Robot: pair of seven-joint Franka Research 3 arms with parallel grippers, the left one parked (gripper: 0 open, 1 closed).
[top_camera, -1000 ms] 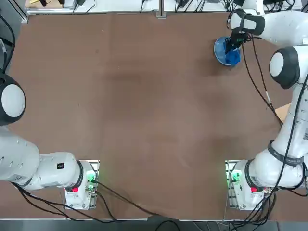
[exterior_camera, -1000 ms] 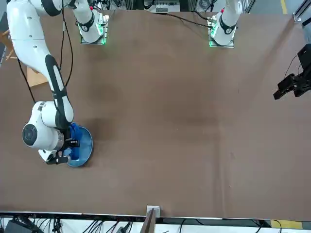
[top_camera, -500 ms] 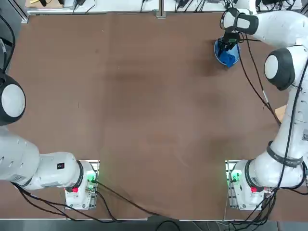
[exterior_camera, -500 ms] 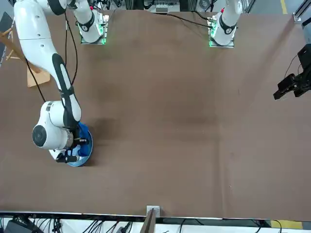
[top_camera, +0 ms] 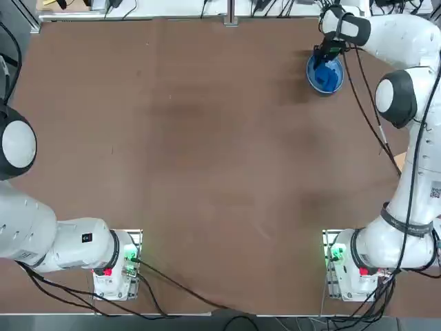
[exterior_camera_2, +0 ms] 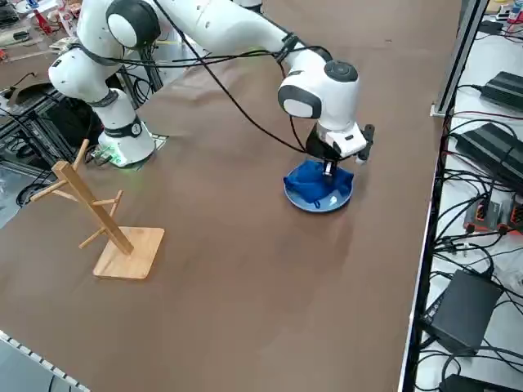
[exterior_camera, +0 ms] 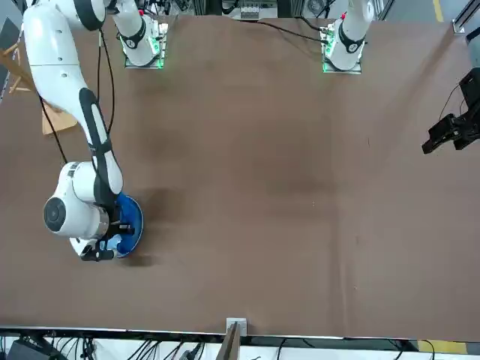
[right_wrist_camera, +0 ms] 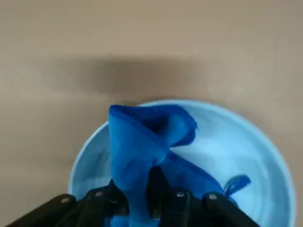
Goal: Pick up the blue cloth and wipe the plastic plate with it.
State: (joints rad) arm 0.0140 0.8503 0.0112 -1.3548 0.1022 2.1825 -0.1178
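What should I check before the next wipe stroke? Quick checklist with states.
1. Right gripper shut on the blue cloth: ok.
2. Cloth lying on the plastic plate, not on bare table: ok.
3. Gripper over the plate, at its edge nearest the table's far end: ok.
4. Plate fully on the table, clear of the edge: ok.
5. Wooden rack well away from the wiping path: ok.
6. Cloth pressing firmly on the plate: cannot tell.

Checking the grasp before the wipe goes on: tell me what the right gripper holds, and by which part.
The right gripper is shut on the blue cloth, pinching a bunched fold of it over the plastic plate; the rest drapes onto the plate.
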